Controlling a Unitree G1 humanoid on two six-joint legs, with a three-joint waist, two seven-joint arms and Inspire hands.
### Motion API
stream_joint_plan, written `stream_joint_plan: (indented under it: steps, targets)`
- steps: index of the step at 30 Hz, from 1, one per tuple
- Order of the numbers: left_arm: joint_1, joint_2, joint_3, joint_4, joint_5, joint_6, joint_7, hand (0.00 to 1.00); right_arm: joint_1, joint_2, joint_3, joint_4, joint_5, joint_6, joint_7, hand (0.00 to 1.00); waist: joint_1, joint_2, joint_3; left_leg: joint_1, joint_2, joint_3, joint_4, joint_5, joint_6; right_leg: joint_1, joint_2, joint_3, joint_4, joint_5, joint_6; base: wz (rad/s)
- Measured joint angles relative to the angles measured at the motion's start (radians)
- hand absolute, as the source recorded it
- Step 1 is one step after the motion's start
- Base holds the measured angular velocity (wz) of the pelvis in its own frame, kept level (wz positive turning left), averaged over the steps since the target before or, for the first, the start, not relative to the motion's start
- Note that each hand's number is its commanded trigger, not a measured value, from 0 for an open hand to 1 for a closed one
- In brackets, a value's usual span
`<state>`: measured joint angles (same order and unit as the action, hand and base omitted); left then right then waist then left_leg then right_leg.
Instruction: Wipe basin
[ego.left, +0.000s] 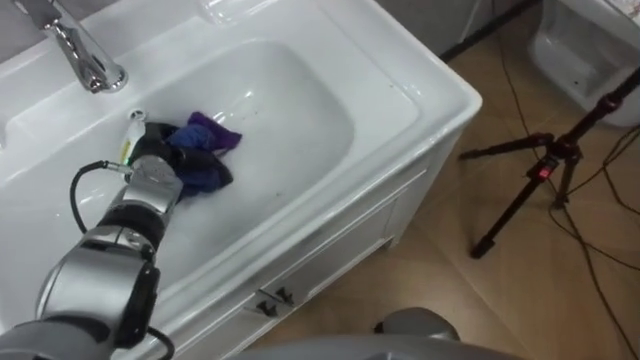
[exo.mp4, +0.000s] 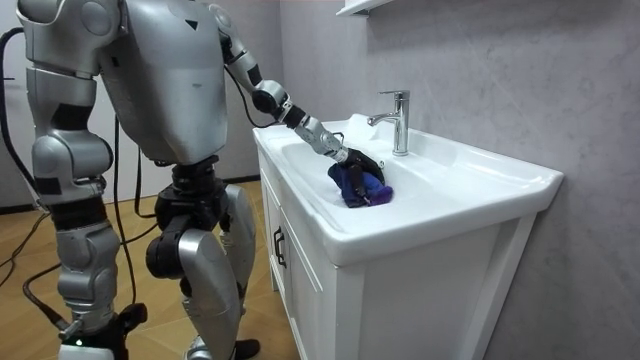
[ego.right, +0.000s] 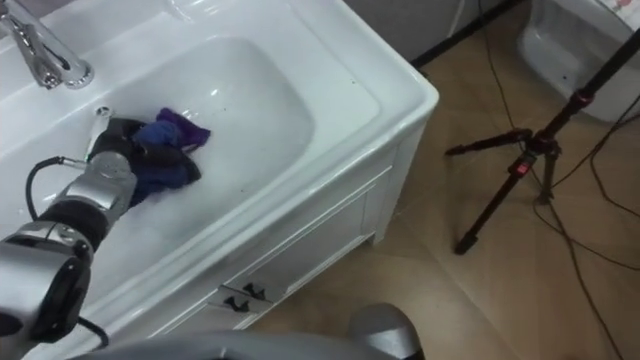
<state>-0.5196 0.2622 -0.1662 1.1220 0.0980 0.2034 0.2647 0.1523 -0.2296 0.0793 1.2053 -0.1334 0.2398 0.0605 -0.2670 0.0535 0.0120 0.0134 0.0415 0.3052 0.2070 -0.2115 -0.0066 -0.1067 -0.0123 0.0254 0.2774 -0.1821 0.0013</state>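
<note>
The left hand is clenched on a bunched blue-purple cloth, pressing it to the floor of the basin on the left side, near the tap. Wiping appears to be under way, with the right and near walls probably still to be done.

Grey plaster wall, wooden floor, black tripod beside the white cabinet.

Left arm outstretched, left hand low, fingers curled.
</note>
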Motion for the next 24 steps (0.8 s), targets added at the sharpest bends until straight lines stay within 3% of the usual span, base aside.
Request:
stream_joint_plan:
  steps: [2, 4, 11, 15, 24]
  targets:
    - [-0.015, -0.002, -0.004, 0.003, -0.003, -0.001, 0.0, 1.0, 0.0, 0.0, 0.01, 0.002, 0.015, 0.0, -0.005, 0.0, -0.007, -0.002, 0.0014, -0.003, 0.001, 0.011, 0.001, 0.0, 0.0, -0.01, 0.0, 0.003, 0.007, 0.0, -0.001, -0.15]
    - [-0.055, -0.005, -0.003, 0.039, -0.031, -0.002, 0.004, 1.0, -0.015, 0.0, 0.017, 0.026, 0.031, 0.0, -0.014, 0.0, -0.018, -0.004, 0.0078, -0.006, 0.002, 0.02, 0.001, 0.001, 0.002, -0.02, 0.0, 0.008, 0.017, 0.0, -0.002, -0.09]
    - [-0.105, -0.018, -0.006, 0.078, -0.05, -0.001, 0.012, 1.0, -0.018, -0.003, 0.017, 0.038, 0.048, -0.001, -0.039, 0.0, -0.041, -0.004, 0.0078, -0.012, 0.005, 0.04, 0.002, 0.003, 0.005, -0.035, 0.005, 0.027, 0.02, 0.002, -0.002, -0.05]
    - [-0.152, -0.028, -0.06, 0.078, -0.05, 0.001, 0.019, 1.0, -0.041, -0.004, 0.019, 0.048, 0.055, -0.001, -0.035, 0.0, -0.058, -0.003, 0.0076, -0.054, 0.013, 0.041, 0.034, 0.001, 0.007, -0.06, 0.001, 0.027, 0.023, 0.012, 0.003, 0.04]
    - [-0.196, -0.059, -0.135, 0.072, -0.069, 0.001, 0.049, 1.0, -0.066, -0.005, 0.056, 0.079, 0.08, -0.007, -0.035, 0.0, -0.083, 0.002, 0.0053, -0.066, 0.014, 0.05, 0.03, 0.004, 0.016, -0.062, -0.002, 0.017, 0.02, 0.016, 0.007, 0.08]
